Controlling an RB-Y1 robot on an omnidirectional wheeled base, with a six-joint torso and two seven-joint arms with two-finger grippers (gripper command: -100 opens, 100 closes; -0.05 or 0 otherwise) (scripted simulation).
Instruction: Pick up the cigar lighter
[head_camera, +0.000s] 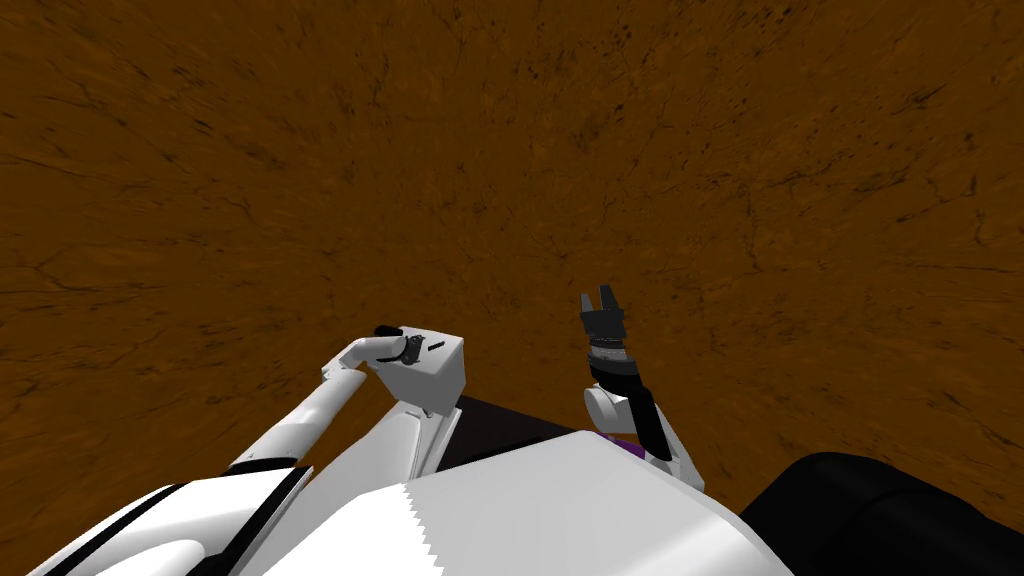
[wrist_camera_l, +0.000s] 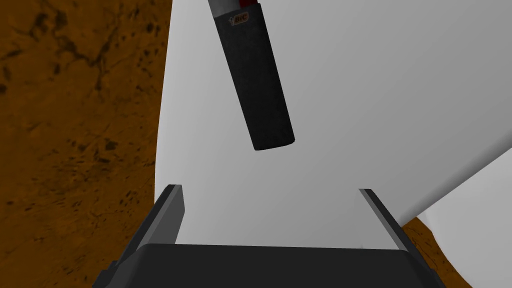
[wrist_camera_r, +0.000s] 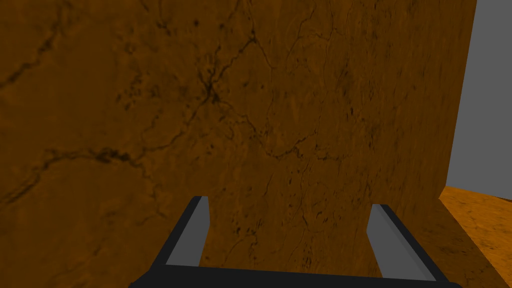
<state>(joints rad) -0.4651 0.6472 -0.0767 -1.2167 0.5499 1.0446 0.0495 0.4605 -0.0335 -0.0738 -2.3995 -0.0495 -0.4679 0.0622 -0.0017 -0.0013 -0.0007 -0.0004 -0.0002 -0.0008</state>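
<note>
Left hand (wrist_camera_l: 269, 190) reaches forward and right hand (head_camera: 604, 297) points up, both spread wide.

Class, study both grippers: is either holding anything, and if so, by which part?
Nothing is held. The left gripper is open; the black lighter lies on the white block beyond its fingertips, untouched. The right gripper is open too.
</note>
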